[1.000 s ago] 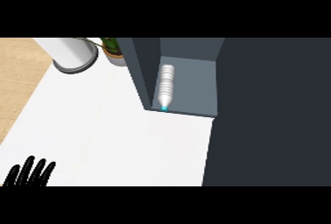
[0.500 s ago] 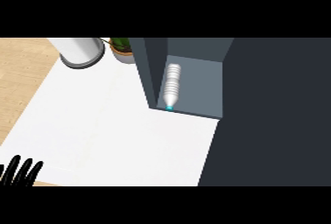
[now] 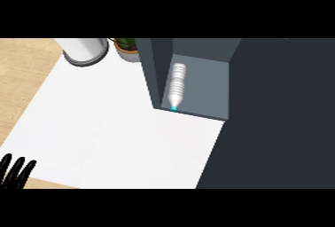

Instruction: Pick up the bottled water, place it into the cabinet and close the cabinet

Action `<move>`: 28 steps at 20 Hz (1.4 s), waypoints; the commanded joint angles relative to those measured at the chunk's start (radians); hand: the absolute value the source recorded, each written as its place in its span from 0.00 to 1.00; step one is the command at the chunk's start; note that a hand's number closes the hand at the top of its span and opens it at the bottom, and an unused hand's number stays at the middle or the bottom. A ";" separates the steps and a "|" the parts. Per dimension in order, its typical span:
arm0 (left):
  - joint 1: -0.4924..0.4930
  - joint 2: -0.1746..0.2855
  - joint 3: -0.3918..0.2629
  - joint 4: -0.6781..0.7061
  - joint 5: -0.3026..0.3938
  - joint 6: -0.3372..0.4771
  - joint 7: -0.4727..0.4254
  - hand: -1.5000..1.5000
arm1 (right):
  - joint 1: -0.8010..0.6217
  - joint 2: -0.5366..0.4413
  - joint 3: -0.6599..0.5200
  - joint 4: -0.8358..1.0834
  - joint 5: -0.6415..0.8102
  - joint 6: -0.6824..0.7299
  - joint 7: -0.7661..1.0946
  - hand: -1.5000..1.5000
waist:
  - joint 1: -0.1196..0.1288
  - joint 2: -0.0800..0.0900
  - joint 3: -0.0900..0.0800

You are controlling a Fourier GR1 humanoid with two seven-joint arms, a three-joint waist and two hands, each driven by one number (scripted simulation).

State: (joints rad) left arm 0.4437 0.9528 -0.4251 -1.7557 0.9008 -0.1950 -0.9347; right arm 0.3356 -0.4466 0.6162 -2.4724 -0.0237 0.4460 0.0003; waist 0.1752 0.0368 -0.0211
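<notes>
The bottled water [image 3: 176,86], clear and ribbed with a blue cap, lies inside the dark grey cabinet [image 3: 196,84], close to its left wall. A large dark panel [image 3: 274,119], seemingly the cabinet's door, fills the right side of the head view. My left hand [image 3: 14,172] shows only as straight black fingers at the lower left edge, far from the cabinet. The right hand does not show.
A white cylindrical container [image 3: 83,49] stands at the back left of the white counter [image 3: 111,128]. A potted plant [image 3: 127,48] sits beside it, against the cabinet's left wall. Wooden floor [image 3: 23,75] lies beyond the counter's left edge.
The view has shifted, so everything sits a little further right and higher in the picture. My left hand has sunk toward the lower left corner, showing less of itself.
</notes>
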 commanded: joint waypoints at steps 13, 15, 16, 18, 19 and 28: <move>-0.004 0.036 0.051 0.010 0.036 -0.061 0.003 0.00 | -0.211 0.261 -0.020 0.332 -0.300 -0.113 0.240 1.00 | 0.025 0.018 0.009; 0.005 0.043 0.060 0.007 0.043 -0.072 -0.001 0.00 | -0.289 0.307 -0.099 0.413 -0.307 -0.150 0.249 1.00 | 0.022 0.011 0.012; 0.003 0.041 0.074 0.022 0.058 -0.064 0.003 0.00 | -0.336 0.313 -0.143 0.430 -0.317 -0.169 0.283 1.00 | -0.004 0.004 0.013; 0.008 0.063 0.096 0.027 0.070 -0.075 0.008 0.00 | -0.417 0.361 -0.194 0.490 -0.298 -0.219 0.301 1.00 | -0.005 -0.002 0.013; 0.021 0.035 0.066 0.012 0.057 -0.065 0.004 0.00 | -0.460 0.379 -0.215 0.528 -0.290 -0.236 0.312 1.00 | -0.003 -0.004 0.013; 0.041 0.046 0.098 0.000 0.096 -0.093 0.021 0.00 | -0.907 0.445 -0.428 0.964 -0.221 -0.363 0.335 1.00 | -0.048 -0.013 0.020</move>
State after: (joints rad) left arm 0.4762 0.9969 -0.3378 -1.7369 0.9787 -0.2590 -0.9024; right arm -0.3840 -0.0189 0.2876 -1.6932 -0.2739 0.1408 0.3302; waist 0.1455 0.0254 -0.0059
